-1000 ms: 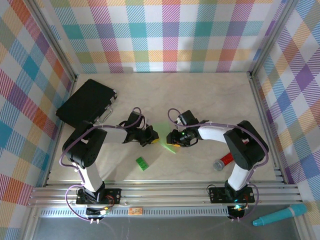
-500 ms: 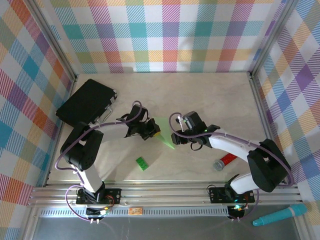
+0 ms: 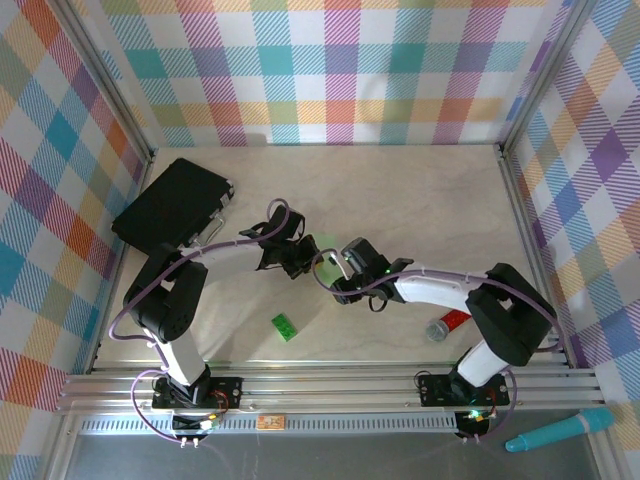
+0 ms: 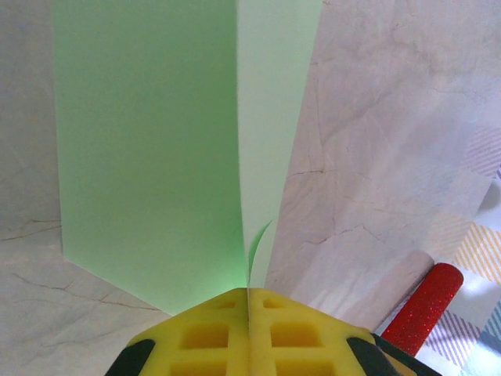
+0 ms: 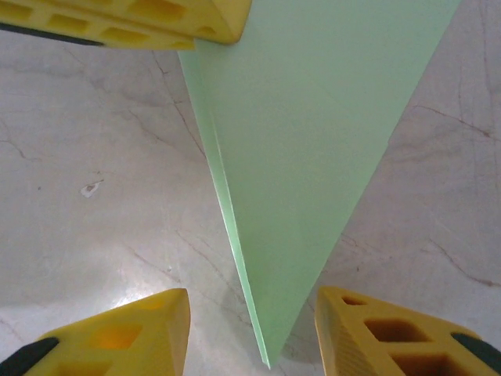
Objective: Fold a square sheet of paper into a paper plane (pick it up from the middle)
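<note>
Right jaws nearer, astride paper plane [image 5: 313,117]

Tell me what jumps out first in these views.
The pale-green folded paper sheet, tapering to a point, is mid-table between both arms. The left pincer is shut on it at the crease, while the right pincer stands open astride the pointed tip. A small bright-green toy brick lies nearer the arm bases, left of centre.

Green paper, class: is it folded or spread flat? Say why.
Folded: the paper tapers to a point with a doubled edge, and a crease runs down it.
</note>
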`<state>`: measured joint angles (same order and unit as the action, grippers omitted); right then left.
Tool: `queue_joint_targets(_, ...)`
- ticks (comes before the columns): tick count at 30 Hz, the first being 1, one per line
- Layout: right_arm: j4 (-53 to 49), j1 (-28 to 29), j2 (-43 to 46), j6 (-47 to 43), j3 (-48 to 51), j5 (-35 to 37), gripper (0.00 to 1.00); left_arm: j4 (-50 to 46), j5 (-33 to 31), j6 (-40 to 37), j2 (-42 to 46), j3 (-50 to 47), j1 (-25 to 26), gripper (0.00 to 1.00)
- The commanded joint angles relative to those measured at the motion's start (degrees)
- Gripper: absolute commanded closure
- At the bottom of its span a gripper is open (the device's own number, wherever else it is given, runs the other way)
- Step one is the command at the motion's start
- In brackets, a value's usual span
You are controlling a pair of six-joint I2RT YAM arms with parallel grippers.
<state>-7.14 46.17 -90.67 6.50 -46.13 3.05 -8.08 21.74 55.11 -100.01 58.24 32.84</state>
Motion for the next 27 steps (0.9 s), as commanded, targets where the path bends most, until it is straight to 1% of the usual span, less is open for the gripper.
queue_joint_targets(1,2.8,0.5,-1.6,-1.4,-2.2,0.2,0.54,-2.3,-1.1,1.3,-0.8,1.3,0.6,0.98)
queue_joint_targets(4,3.8,0.7,-2.8,-1.1,-2.4,0.2,0.54,-2.4,-1.2,1.3,-0.9,1.2,0.7,0.97)
queue_joint_targets(9,4.4,0.8,-4.9,-0.9,-3.3,0.3,0.58,-2.9,-0.9,1.3,-1.0,1.4,0.9,0.98)
queue_joint_targets(13,4.2,0.7,-6.4,-1.0,-4.0,0.9,0.58,-3.1,-0.6,1.3,-1.0,1.5,0.9,0.97)
queue_joint_targets(21,4.8,0.8,-6.5,-1.7,-3.6,2.6,0.61,-3.4,-0.6,1.3,-1.2,1.8,0.9,0.97)
queue_joint_targets(27,4.9,0.8,-6.7,-2.2,-3.2,2.2,0.64,-3.9,-0.8,1.3,-0.8,2.1,0.9,0.98)
